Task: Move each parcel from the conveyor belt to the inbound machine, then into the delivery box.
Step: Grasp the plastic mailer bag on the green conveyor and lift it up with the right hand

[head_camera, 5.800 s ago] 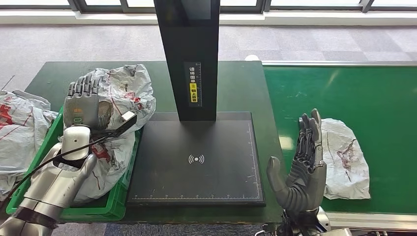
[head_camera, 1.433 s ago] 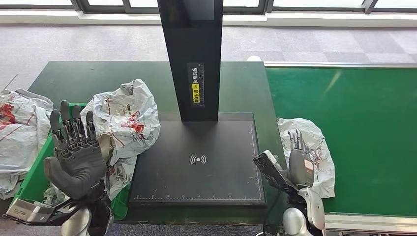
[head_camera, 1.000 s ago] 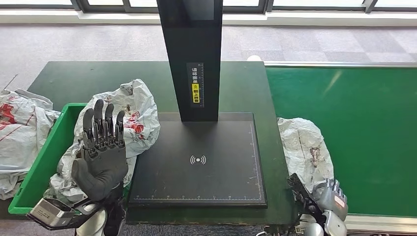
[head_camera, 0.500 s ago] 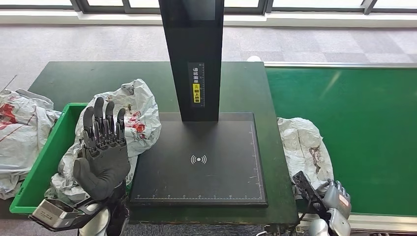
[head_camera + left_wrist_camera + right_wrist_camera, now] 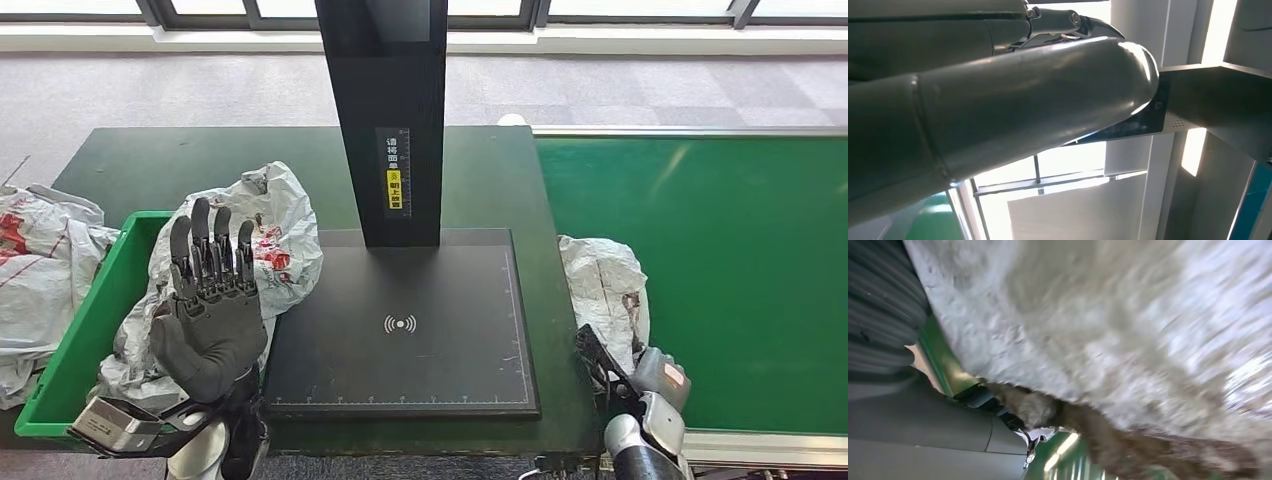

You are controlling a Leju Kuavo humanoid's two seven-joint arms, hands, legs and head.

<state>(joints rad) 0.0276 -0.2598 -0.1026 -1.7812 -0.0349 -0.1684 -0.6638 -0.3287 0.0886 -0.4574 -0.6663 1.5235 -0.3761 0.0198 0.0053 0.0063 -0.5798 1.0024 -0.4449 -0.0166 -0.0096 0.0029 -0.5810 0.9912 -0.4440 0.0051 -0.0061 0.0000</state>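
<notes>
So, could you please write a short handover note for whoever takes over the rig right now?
Left hand: raised, upright, fingers apart, holding nothing, above the green delivery box.
Right hand: low at the near end of the conveyor belt, against the grey parcel; the right wrist view shows the bag close up, but a firm grip cannot be confirmed.
Done: one white parcel lies in the delivery box, draping over its rim.
Left: the grey parcel lies at the belt's edge beside the inbound machine, whose scanning plate is bare. It goes onto the plate, then into the box.
</notes>
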